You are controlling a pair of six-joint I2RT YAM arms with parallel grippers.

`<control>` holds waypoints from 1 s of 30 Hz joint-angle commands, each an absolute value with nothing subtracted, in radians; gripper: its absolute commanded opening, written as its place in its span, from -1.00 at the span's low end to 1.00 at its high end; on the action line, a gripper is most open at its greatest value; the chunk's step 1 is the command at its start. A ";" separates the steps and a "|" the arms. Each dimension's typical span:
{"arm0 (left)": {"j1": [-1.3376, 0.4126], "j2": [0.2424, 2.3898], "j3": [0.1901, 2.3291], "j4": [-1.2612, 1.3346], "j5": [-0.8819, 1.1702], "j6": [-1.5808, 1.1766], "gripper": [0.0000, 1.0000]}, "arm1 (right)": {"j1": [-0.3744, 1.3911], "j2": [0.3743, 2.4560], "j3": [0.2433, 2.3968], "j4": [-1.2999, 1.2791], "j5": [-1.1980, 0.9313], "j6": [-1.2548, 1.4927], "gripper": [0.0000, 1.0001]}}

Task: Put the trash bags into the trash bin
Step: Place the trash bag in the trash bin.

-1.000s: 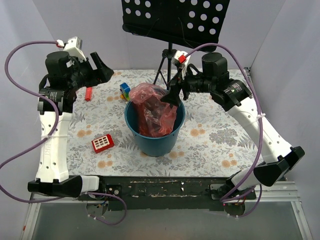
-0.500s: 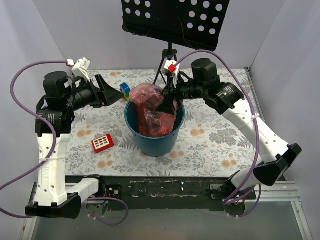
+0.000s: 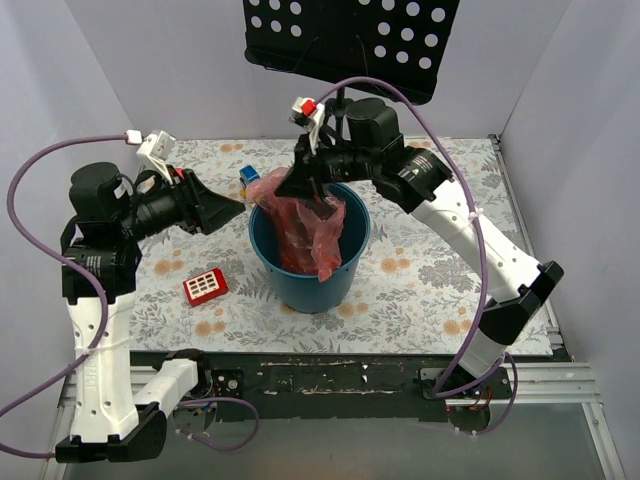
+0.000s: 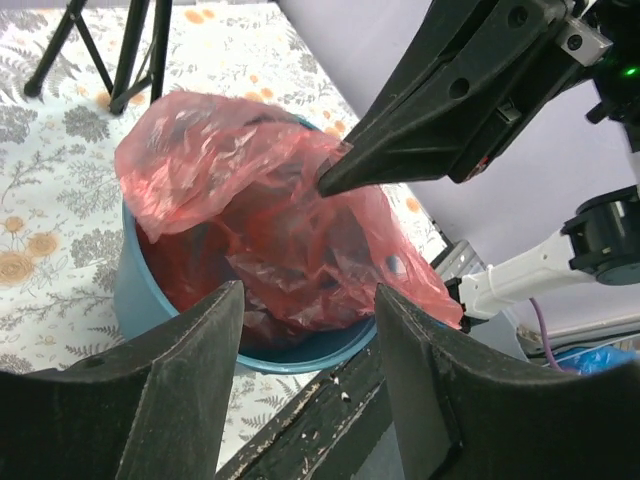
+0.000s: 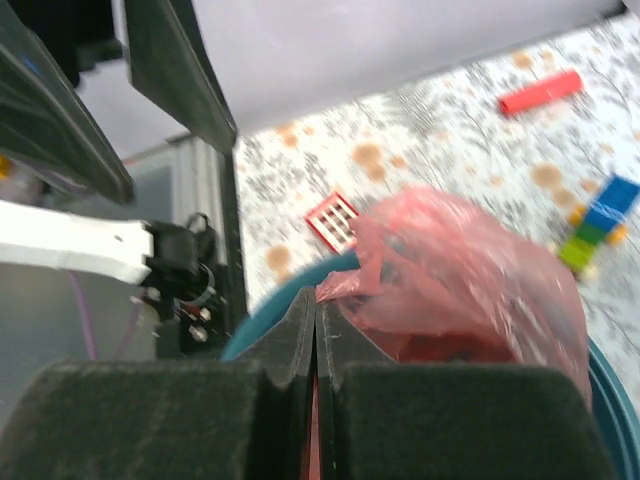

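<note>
The teal trash bin (image 3: 312, 283) stands mid-table, with the crinkly red-pink trash bag (image 3: 308, 228) stuffed in it, bulging above the rim and draped over the near side. Over the bin's far-left rim my right gripper (image 3: 292, 190) is shut on a pinch of the bag's film. The right wrist view shows that gripper (image 5: 316, 296) with its jaws pressed together, bag (image 5: 470, 262) film caught at the tips above the bin's rim (image 5: 272, 302). Just left of the bin my left gripper (image 3: 236, 208) hangs open and holds nothing. In the left wrist view it (image 4: 308, 296) frames the bag (image 4: 240, 190) and bin (image 4: 138, 292).
A red block with white squares (image 3: 205, 287) lies left of the bin. A stack of coloured blocks (image 3: 248, 178) and a red cylinder (image 5: 540, 92) sit behind the bin. A black music stand (image 3: 350, 40) on a tripod (image 3: 330, 140) stands at the back.
My right gripper has swung left across the bin and snapped shut on the bag's film. The left gripper has moved right toward the bin, its jaws somewhat narrower.
</note>
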State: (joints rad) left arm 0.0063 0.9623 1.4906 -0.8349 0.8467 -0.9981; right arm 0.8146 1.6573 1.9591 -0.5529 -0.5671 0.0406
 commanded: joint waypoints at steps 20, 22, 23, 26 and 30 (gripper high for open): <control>0.032 0.839 1.675 -1.298 0.614 -0.808 0.11 | 1.081 1.890 1.997 -0.272 -0.265 0.348 -0.63; 0.034 0.848 1.689 -1.289 0.563 -0.815 0.10 | 1.081 1.913 1.996 -0.299 -0.300 0.301 -0.08; 0.034 0.850 1.689 -1.281 0.539 -0.813 0.10 | 1.077 1.924 2.009 -0.331 -0.330 0.269 0.16; 0.032 0.853 1.680 -1.238 0.415 -0.827 0.12 | 1.048 1.916 2.045 -0.406 -0.440 0.180 0.50; 0.034 0.854 1.611 -1.168 0.261 -0.862 0.31 | 0.993 1.815 2.008 -0.425 -0.549 0.008 0.68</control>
